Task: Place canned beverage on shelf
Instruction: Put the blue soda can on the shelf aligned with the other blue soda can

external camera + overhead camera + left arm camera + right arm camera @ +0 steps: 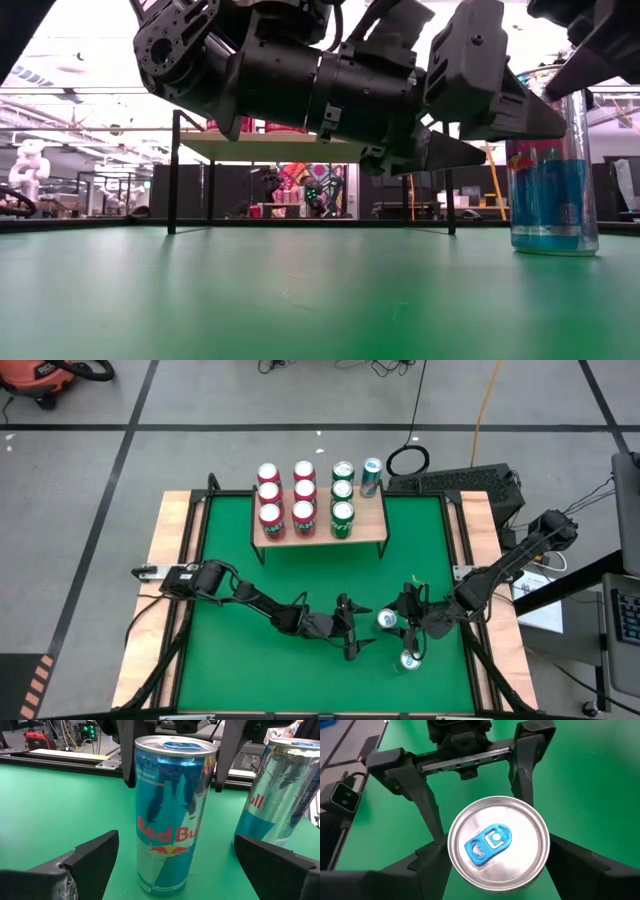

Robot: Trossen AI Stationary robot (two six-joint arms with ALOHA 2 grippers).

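Overhead view, table-level view, both wrist views sharing one can

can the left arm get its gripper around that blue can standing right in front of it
Probably yes. The left gripper is open and faces the blue can, with bare green table between. The right gripper already straddles that can, so they could collide.

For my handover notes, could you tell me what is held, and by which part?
The right tool appears to grip the blue can by its upper sides, from above; the left tool is open, empty.
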